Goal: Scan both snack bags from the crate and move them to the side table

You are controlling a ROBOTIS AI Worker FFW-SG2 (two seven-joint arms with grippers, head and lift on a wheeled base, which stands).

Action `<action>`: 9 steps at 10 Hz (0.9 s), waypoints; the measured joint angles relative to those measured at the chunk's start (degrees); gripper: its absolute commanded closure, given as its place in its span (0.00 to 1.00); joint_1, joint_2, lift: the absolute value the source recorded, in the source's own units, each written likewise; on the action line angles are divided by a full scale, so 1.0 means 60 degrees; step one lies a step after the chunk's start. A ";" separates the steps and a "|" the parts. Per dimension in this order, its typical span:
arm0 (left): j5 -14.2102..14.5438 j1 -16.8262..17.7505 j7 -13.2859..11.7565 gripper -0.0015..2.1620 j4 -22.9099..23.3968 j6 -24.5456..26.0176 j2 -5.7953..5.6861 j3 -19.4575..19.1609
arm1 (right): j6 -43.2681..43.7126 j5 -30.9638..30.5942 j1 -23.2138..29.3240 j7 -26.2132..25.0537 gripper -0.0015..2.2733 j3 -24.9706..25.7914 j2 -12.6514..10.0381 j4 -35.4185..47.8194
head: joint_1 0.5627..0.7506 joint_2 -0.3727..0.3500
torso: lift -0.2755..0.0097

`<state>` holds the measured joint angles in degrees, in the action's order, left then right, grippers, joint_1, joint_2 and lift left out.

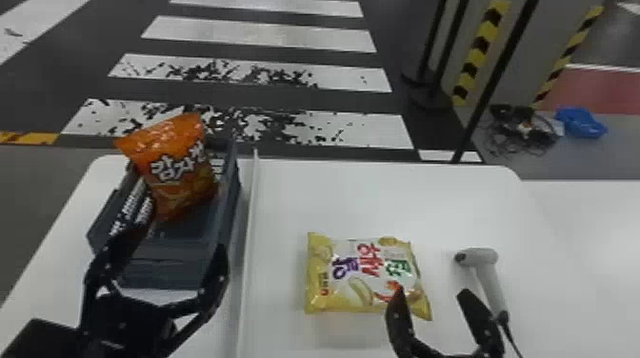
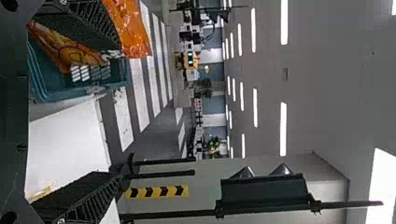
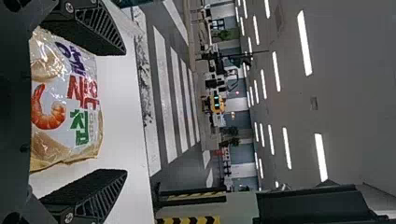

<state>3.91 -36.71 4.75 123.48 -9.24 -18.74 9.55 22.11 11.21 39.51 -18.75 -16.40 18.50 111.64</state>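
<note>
You have a white table point(image 1: 452, 204) before you, with a thin raised strip point(image 1: 249, 228) running across it from near to far. At its right is another white surface point(image 1: 590, 247). Beyond lies a dark floor point(image 1: 247, 96) painted with broad white stripes point(image 1: 266, 40), some of them badly flaked. To the right you see black poles point(image 1: 497, 71), yellow-and-black hazard bands point(image 1: 478, 45), a tangle of cables point(image 1: 521, 133) and a blue bundle point(image 1: 581, 124). Your wrist views show long ceiling lights point(image 2: 283, 129).

Count two snack bags: the orange bag point(image 1: 183, 183) stands tilted in the crate point(image 1: 157, 269), its top above the rim, and the yellow bag point(image 1: 366, 281) lies flat on the table, right of the strip. There is one crate, left of the strip, and one scanner point(image 1: 488, 278), lying to the yellow bag's right.

You have two grippers: the left gripper point(image 1: 185, 235), at the crate's near end, has its jaws spread; the right gripper point(image 1: 431, 292), by the yellow bag, has its jaws apart too.
</note>
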 measured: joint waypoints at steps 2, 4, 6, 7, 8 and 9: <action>0.0281 -0.0584 -0.0024 0.02 -0.0055 -0.0844 0.0069 -0.0551 | -0.1740 0.0460 -0.0242 0.0576 0.04 0.0375 -0.0170 0.0518 | 0.70 0.51 | 0.62; 0.0581 -0.0999 -0.0108 0.02 -0.0275 -0.1700 0.0136 -0.0875 | -0.3920 0.1238 -0.0451 0.1391 0.04 0.1126 -0.0370 0.1044 | 0.70 0.54 | 0.62; 0.0988 -0.1263 -0.0319 0.02 -0.0566 -0.2503 0.0186 -0.1068 | -0.6210 0.2443 -0.0640 0.2237 0.04 0.2137 -0.0566 0.1537 | 0.70 0.55 | 0.62; 0.1264 -0.1288 -0.0403 0.03 -0.0733 -0.2723 0.0202 -0.1151 | -0.7145 0.2715 -0.0780 0.2317 0.04 0.2524 -0.0652 0.1709 | 0.70 0.55 | 0.62; 0.1445 -0.1292 -0.0500 0.03 -0.0868 -0.2825 0.0208 -0.1212 | -0.8029 0.2813 -0.0979 0.2369 0.04 0.2818 -0.0721 0.1800 | 0.70 0.54 | 0.62; 0.1563 -0.1292 -0.0577 0.03 -0.0964 -0.2872 0.0210 -0.1243 | -0.8916 0.2947 -0.1229 0.2651 0.04 0.3116 -0.0793 0.1824 | 0.70 0.54 | 0.62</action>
<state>13.28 -44.47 1.29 117.69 -26.48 -17.48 2.10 -31.38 28.89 32.14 -2.84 2.30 13.74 122.59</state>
